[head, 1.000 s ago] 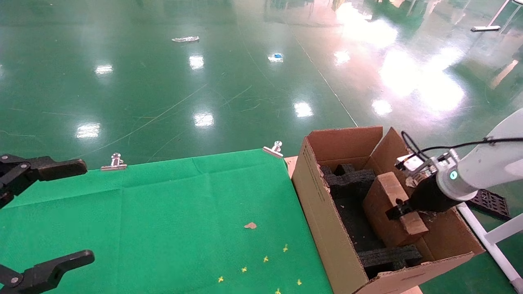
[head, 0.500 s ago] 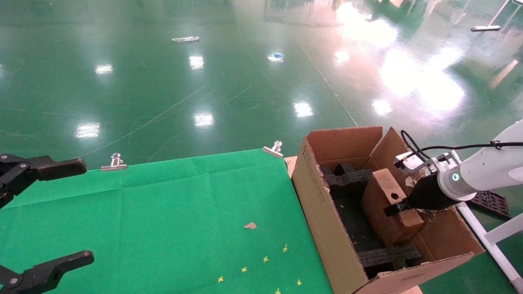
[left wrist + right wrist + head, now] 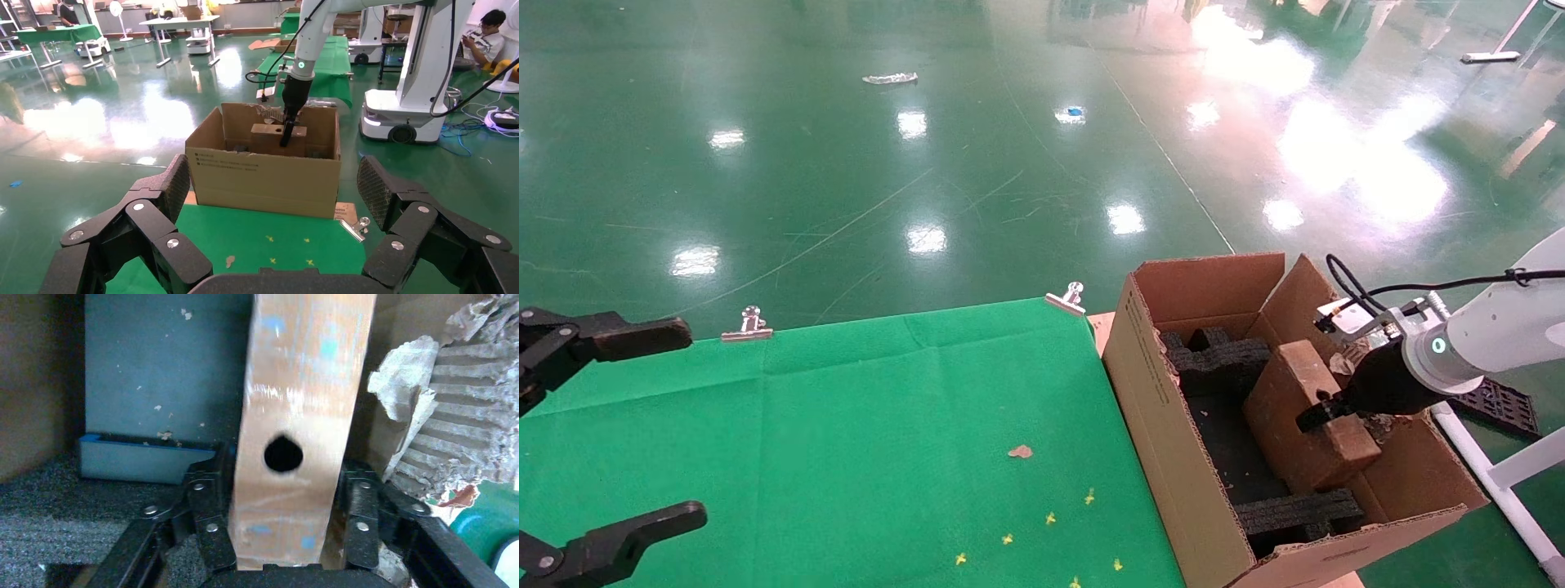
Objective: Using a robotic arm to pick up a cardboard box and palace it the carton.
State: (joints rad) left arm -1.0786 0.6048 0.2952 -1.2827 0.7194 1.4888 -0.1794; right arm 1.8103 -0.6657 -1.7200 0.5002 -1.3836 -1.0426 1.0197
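The white robotic arm (image 3: 1500, 335) reaches into the large brown carton (image 3: 1148, 384) from the right. Its black right gripper (image 3: 1328, 408) is opening around the small brown cardboard box (image 3: 1295, 376), which sits tilted inside the carton. In the right wrist view the fingers (image 3: 208, 502) stand on either side of the cardboard box (image 3: 300, 386), below its round hole. The left wrist view shows the carton (image 3: 263, 177), the cardboard box (image 3: 269, 131) and the arm (image 3: 312, 30) from across the table. My left gripper (image 3: 674, 425) is open and empty at the table's left edge.
Black foam inserts (image 3: 1222, 359) lie at the far and near ends of the carton. One flap is torn ragged (image 3: 440, 416). The green cloth table (image 3: 846, 425) has metal clips (image 3: 748, 325) on its far edge, a brown scrap (image 3: 1019, 451) and yellow marks. A white frame (image 3: 1500, 482) stands right of the carton.
The right gripper has shifted slightly to the right with the cardboard box, which has tipped to a flatter angle inside the carton. The left arm has not moved.
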